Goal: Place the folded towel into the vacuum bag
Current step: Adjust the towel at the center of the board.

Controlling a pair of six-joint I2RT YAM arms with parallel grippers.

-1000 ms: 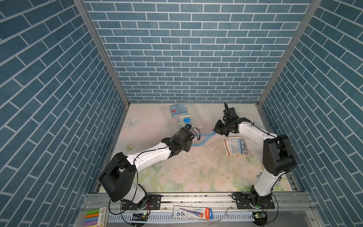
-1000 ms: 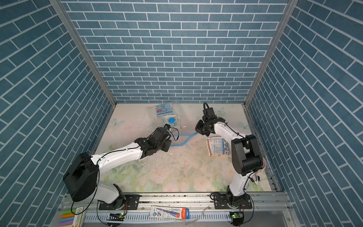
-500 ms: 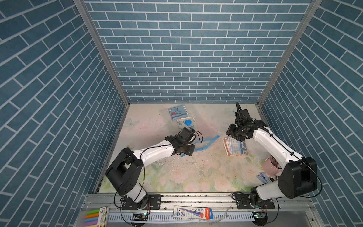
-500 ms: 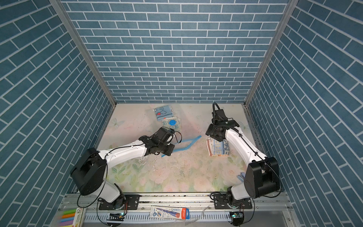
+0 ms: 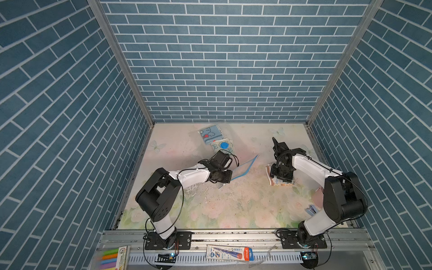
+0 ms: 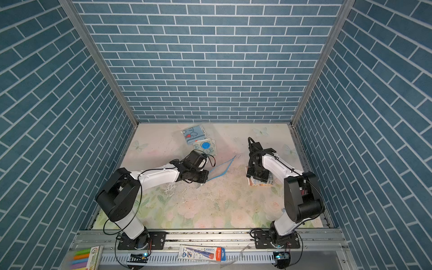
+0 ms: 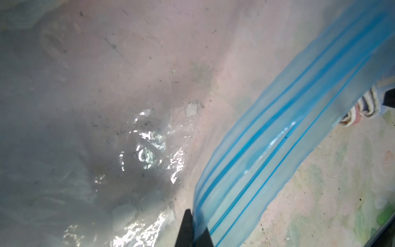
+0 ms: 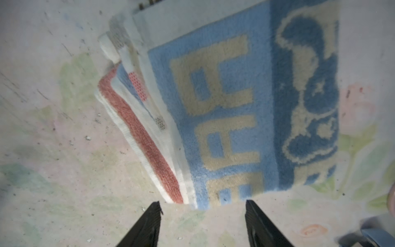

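Note:
The vacuum bag's blue zip strip (image 5: 245, 167) stands raised off the table. Its round blue valve cap (image 5: 224, 145) lies farther back on hazy plastic. My left gripper (image 5: 230, 177) is shut on the zip strip's near end. In the left wrist view the fingertips (image 7: 193, 216) pinch the blue strip (image 7: 277, 139). The folded towel (image 5: 279, 184), blue and cream with a red-striped edge, lies flat at the right. My right gripper (image 5: 281, 174) hangs just over it, open. In the right wrist view the towel (image 8: 235, 107) lies just beyond the spread jaws (image 8: 203, 205), untouched.
A blue cartoon cloth (image 5: 210, 134) lies at the back under the hazy plastic. A pink object (image 5: 318, 198) and a small blue item (image 5: 311, 209) sit beside the right arm's base. A pencil box (image 5: 230, 252) and markers (image 5: 109, 257) rest on the front rail. Brick walls enclose three sides.
My right gripper left the bag's zip edge, swung right over the towel and opened. My left gripper drew the zip strip toward the front and lowered it.

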